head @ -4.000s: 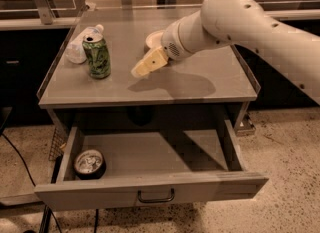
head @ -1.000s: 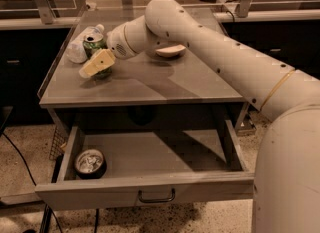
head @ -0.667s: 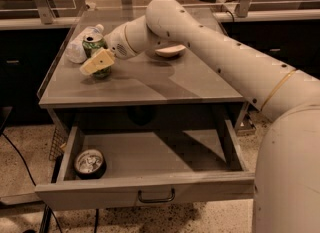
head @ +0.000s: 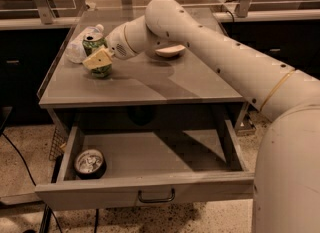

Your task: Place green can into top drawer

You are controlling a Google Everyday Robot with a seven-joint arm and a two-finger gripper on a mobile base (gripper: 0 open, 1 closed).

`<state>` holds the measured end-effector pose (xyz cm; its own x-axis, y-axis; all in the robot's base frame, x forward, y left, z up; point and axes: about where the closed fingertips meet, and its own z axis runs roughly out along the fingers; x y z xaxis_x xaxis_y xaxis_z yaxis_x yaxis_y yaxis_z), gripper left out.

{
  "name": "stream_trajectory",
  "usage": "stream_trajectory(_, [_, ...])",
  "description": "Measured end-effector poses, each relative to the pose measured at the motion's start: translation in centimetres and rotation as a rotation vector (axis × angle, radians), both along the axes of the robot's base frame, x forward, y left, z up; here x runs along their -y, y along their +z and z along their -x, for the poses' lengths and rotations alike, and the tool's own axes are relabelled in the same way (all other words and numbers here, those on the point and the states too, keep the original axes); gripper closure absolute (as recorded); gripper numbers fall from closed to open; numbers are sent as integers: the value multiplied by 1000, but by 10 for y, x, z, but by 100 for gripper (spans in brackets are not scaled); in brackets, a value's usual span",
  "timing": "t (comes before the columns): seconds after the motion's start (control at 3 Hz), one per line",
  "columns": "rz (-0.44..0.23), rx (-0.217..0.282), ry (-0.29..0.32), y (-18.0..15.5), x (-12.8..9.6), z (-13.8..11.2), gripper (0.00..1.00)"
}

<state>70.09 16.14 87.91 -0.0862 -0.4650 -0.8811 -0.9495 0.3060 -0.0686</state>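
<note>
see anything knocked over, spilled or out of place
Only the clear plastic bottle: it seems to lie on its side behind the upright green can, where the tool is. No spill shows; the dark can stands in the open top drawer.

I see my gripper [head: 98, 59] at the green can [head: 93, 42] on the tabletop [head: 150, 84]; it looks like matt pale plastic. The arm [head: 210, 42] has a smooth cream shell. The can's top is shiny metal. The tabletop is smooth grey with a soft sheen. The top drawer [head: 150, 187] is matt grey and its handle [head: 156, 197] is dark metal.
</note>
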Motion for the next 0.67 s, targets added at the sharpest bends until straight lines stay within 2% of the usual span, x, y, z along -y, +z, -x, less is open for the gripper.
stream_trajectory(0.33, [0, 0, 0, 0, 0, 0, 100])
stream_trajectory(0.67, [0, 0, 0, 0, 0, 0, 100])
